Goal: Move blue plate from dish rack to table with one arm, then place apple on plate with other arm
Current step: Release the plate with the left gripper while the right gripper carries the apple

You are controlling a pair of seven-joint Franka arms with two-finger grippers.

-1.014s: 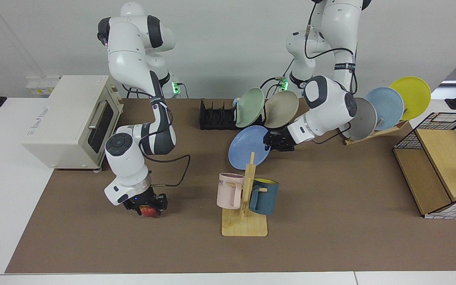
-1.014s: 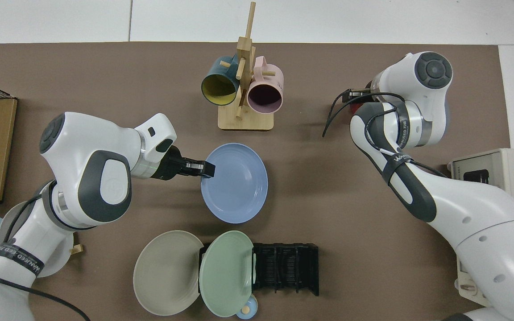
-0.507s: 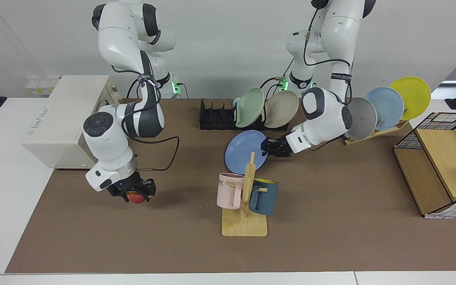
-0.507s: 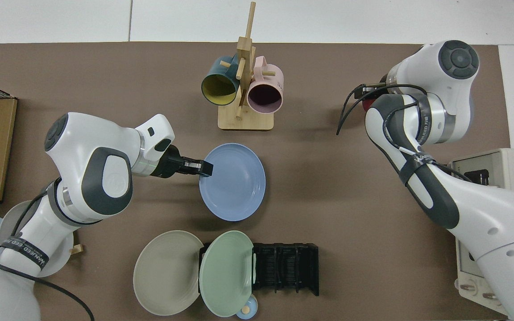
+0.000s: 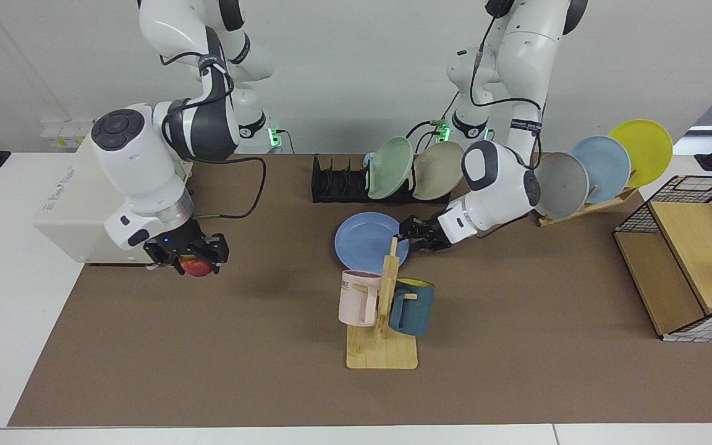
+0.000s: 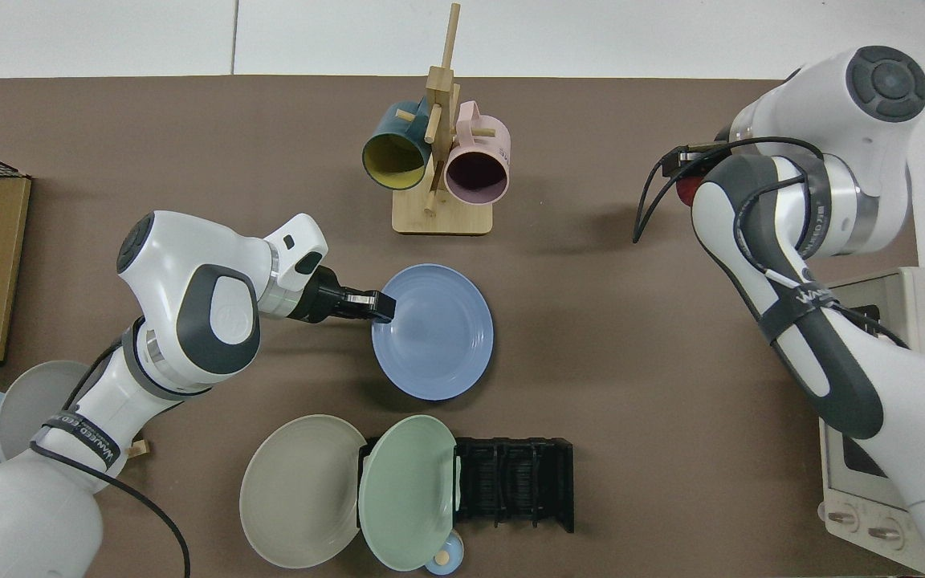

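The blue plate [image 5: 365, 238] [image 6: 433, 331] lies almost level, low over the brown table [image 5: 517, 321] just behind the mug tree. My left gripper [image 5: 406, 238] [image 6: 380, 306] is opening at the plate's rim. The black dish rack [image 5: 339, 182] [image 6: 515, 484] stands behind it and still holds a green plate [image 5: 390, 167] and a beige plate [image 5: 439, 170]. My right gripper [image 5: 194, 262] hangs in the air in front of the toaster oven, shut on the red apple [image 5: 194, 266]. In the top view only a sliver of the apple [image 6: 685, 191] shows beside the right arm.
A wooden mug tree [image 5: 384, 309] with a pink and a teal mug stands mid-table. A cream toaster oven [image 5: 102, 185] sits by the right arm. A wooden stand holds grey, pale blue [image 5: 600, 164] and yellow plates. A wire basket with wooden boxes [image 5: 683, 253] is beyond the left arm.
My right gripper has lifted the apple off the table and carried it back toward the oven. My left gripper has lowered the blue plate and tipped it nearly flat.
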